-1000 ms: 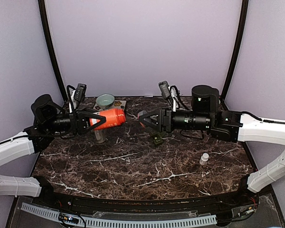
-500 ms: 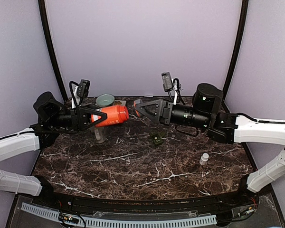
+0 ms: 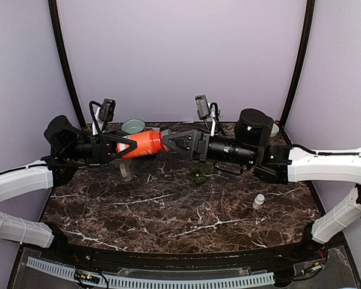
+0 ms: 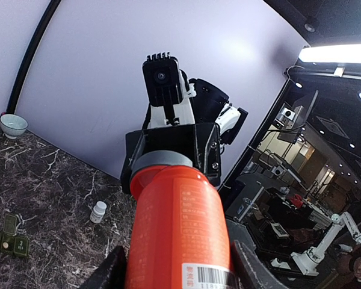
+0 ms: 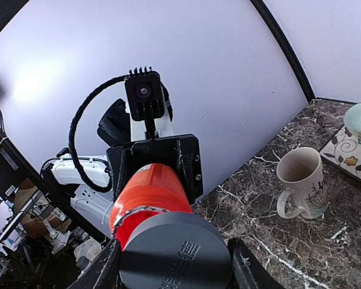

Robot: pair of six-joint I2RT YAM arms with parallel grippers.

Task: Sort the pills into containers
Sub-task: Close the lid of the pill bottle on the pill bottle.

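Note:
My left gripper (image 3: 131, 146) is shut on an orange pill bottle (image 3: 143, 144) and holds it level above the table's back left. The bottle fills the lower middle of the left wrist view (image 4: 180, 229). My right gripper (image 3: 167, 143) is shut on the bottle's grey cap (image 5: 175, 251), which sits at the bottle's mouth (image 4: 162, 160). The orange body (image 5: 147, 186) shows behind the cap in the right wrist view. A small white pill bottle (image 3: 259, 200) stands on the table at the right. A green pill box lies near the middle.
A beige mug (image 3: 127, 171) stands under the bottle, also seen in the right wrist view (image 5: 301, 180). A teal bowl (image 3: 133, 126) and a patterned tray (image 3: 151, 130) are at the back. Another bowl (image 3: 275, 128) sits at the back right.
My right gripper has moved left and up until its tip meets the bottle's mouth. My left gripper has lifted the bottle slightly.

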